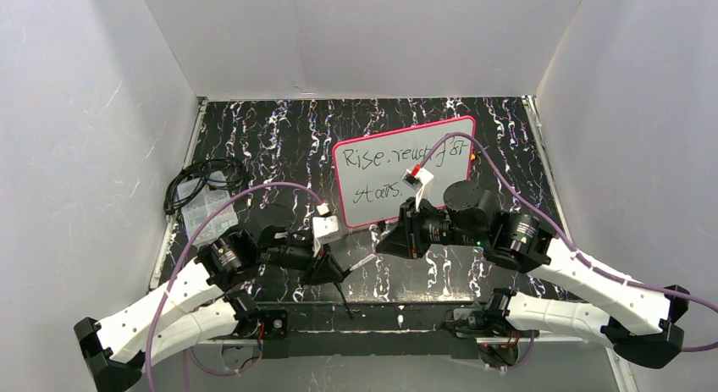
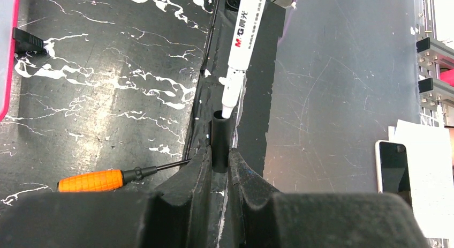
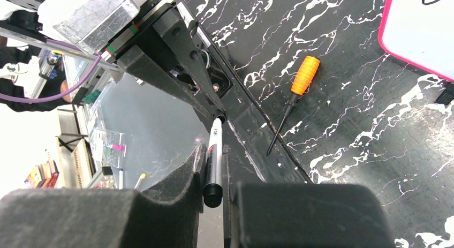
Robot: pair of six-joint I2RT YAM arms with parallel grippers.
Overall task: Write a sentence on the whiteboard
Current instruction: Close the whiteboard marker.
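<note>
— Whiteboard [image 1: 372, 211] position?
— You see it right of centre on the black marbled table [image 1: 271, 146], white walls [image 1: 356, 36] around. The right arm [image 1: 474, 210] hides part of the sentence [image 1: 360, 160].
— Grippers?
— Your left gripper [image 2: 219, 154] clamps the black cap [image 2: 220, 130]. Your right gripper [image 3: 213, 154] clamps the marker [image 3: 215, 141], tip at the cap's mouth. Both wrist views crop the board.

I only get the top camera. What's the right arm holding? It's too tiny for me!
Observer: The right fingers are shut on a white marker with a black end.
Operator: And the left arm?
Observer: The left fingers pinch a black cap, its open end facing the marker's tip.
Operator: Is the tip inside yet?
Observer: In the left wrist view it sits right at the cap's mouth; whether it has entered, I cannot tell.
</note>
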